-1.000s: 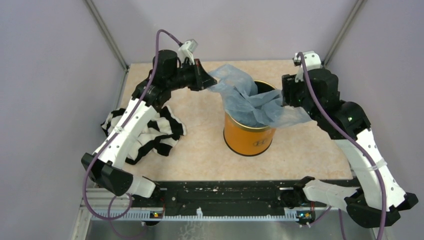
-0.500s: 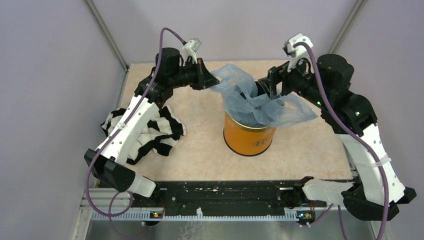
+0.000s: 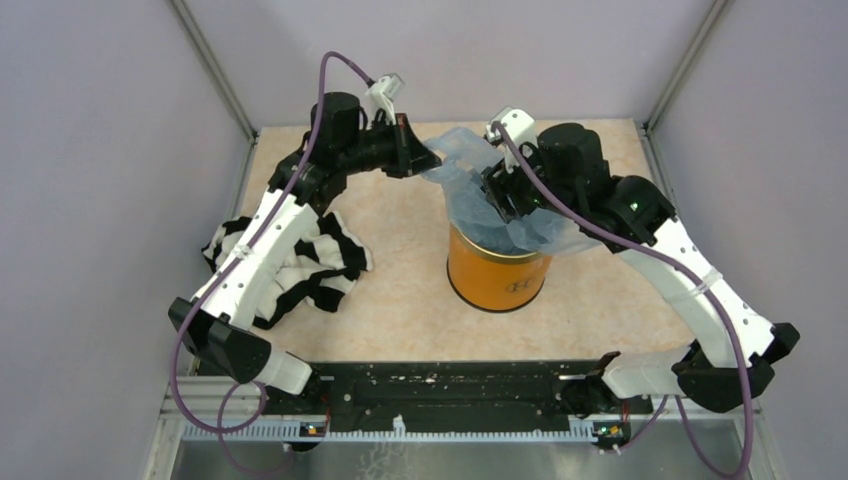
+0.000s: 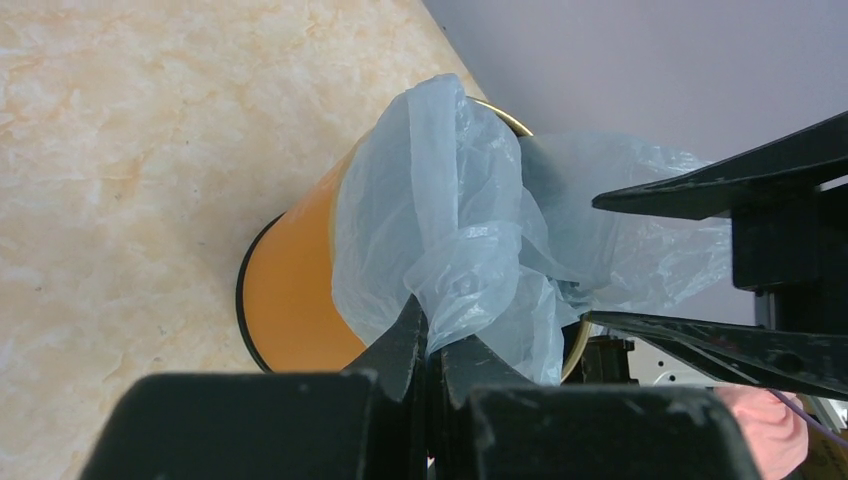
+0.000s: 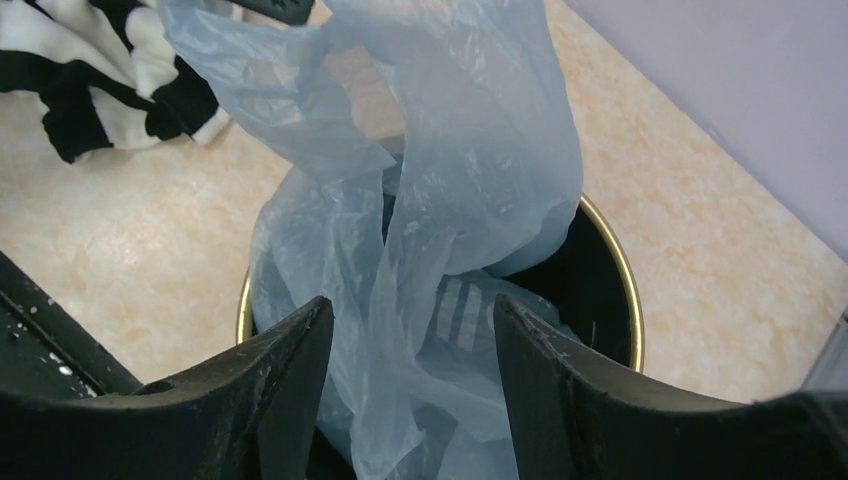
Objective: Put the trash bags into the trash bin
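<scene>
The orange trash bin [image 3: 497,277] with a gold rim stands mid-table. The pale-blue trash bag [image 3: 470,185] lies partly inside it and drapes over the rim on the left and right. My left gripper [image 3: 425,160] is shut on the bag's upper left edge, holding it up beside the bin; in the left wrist view the plastic [image 4: 450,250] is pinched between the fingers. My right gripper [image 3: 497,200] is open, hanging over the bin's mouth, its fingers astride the bag [image 5: 430,240] above the black inside [image 5: 590,290].
A black-and-white striped cloth heap [image 3: 300,265] lies on the table at the left, under the left arm; it also shows in the right wrist view [image 5: 90,70]. Grey walls close the table at the back and sides.
My right arm has swung left from beside the bin to above its mouth. The bag's right side has shifted inward. The left gripper has kept its hold and barely moved.
</scene>
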Robot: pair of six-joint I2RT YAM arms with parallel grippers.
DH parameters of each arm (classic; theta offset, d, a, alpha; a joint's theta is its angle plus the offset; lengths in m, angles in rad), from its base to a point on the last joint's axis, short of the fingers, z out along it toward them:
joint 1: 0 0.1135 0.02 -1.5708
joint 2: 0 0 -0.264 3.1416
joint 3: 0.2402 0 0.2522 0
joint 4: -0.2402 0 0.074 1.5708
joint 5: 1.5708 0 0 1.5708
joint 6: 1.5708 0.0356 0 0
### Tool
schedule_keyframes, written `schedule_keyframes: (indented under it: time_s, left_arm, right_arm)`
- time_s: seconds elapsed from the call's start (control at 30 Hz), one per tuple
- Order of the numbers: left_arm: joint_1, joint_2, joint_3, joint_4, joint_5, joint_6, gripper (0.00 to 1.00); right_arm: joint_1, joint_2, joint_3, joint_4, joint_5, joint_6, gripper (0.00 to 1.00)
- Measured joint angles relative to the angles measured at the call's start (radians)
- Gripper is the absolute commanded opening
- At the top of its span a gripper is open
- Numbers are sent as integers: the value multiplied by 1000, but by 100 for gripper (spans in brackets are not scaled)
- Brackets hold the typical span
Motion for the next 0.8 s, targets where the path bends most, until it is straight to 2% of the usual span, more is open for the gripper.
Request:
schedule_keyframes:
  time_s: [0.07, 0.13, 0.27, 0.37, 0.53, 0.63, 0.7, 0.8]
  left_arm:
    - [-2, 2, 8, 0, 0, 0, 0]
    - [-4, 2, 13, 0, 2, 0, 0]
    - [-5, 4, 24, 0, 3, 0, 0]
    - [-7, 4, 24, -1, 2, 5, 0]
    - [-24, 11, 24, -16, 2, 23, 0]
    - [-31, 21, 23, -18, -3, 34, 0]
    - [-30, 25, 23, -21, -12, 37, 0]
    - [-26, 29, 23, -24, -31, 41, 0]
  right_arm:
    - [3, 2, -15, -5, 22, 0, 53]
    - [5, 2, -33, -6, 42, 0, 40]
    - [8, 5, -61, -3, 132, 3, 0]
    - [-13, 14, -60, 8, 248, 31, 0]
    - [-132, 32, -57, 62, 365, 109, 0]
    - [-148, 35, -57, 74, 415, 132, 1]
    - [-148, 42, -50, 71, 437, 138, 12]
    - [-153, 55, -24, 49, 465, 154, 37]
